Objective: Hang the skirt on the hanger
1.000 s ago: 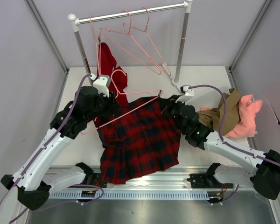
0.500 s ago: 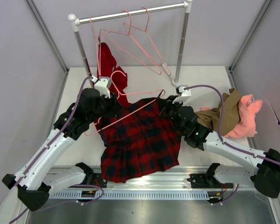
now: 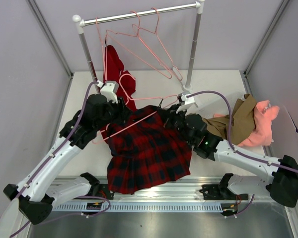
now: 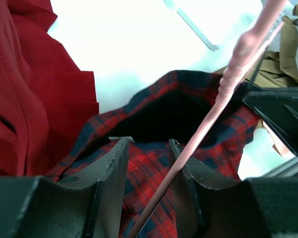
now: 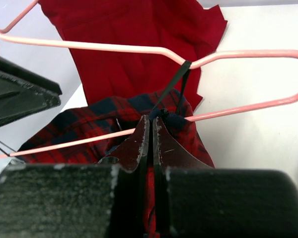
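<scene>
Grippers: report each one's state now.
Left gripper: partly closed, holding the hanger bar between its jaws.
Right gripper: closed, pinching the skirt at its top edge.

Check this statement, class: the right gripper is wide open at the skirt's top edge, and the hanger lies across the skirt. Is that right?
Not quite. The right gripper is shut, not wide open: it pinches the top edge of the skirt, as the right wrist view shows. The hanger does lie across the skirt.
</scene>
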Controlling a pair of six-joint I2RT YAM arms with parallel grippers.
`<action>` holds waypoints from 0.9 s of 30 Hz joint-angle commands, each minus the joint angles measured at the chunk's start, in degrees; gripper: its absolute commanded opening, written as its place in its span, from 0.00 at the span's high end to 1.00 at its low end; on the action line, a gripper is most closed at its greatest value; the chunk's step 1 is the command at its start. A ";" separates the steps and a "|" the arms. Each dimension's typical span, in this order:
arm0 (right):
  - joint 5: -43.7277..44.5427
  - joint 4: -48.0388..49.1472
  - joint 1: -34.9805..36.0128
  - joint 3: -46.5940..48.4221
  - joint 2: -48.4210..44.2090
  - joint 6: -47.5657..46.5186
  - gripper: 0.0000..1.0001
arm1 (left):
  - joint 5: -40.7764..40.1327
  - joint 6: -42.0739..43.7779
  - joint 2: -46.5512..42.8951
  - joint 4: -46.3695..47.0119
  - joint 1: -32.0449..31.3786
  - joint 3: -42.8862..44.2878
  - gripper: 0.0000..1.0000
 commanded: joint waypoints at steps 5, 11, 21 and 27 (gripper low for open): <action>-2.82 -3.77 1.68 3.11 -2.39 1.81 1.00 | -0.83 -1.01 0.36 7.46 0.05 0.70 1.00; 2.29 -16.51 0.02 6.00 -2.38 7.95 0.57 | -0.32 6.89 0.79 3.34 -0.03 7.88 1.00; 0.53 -36.73 -7.81 14.25 -10.55 10.70 0.07 | -6.28 16.49 2.55 -10.37 0.05 18.37 1.00; 2.20 -41.13 -10.18 20.50 -12.14 6.57 0.04 | -13.92 14.73 2.46 -13.10 0.49 23.81 1.00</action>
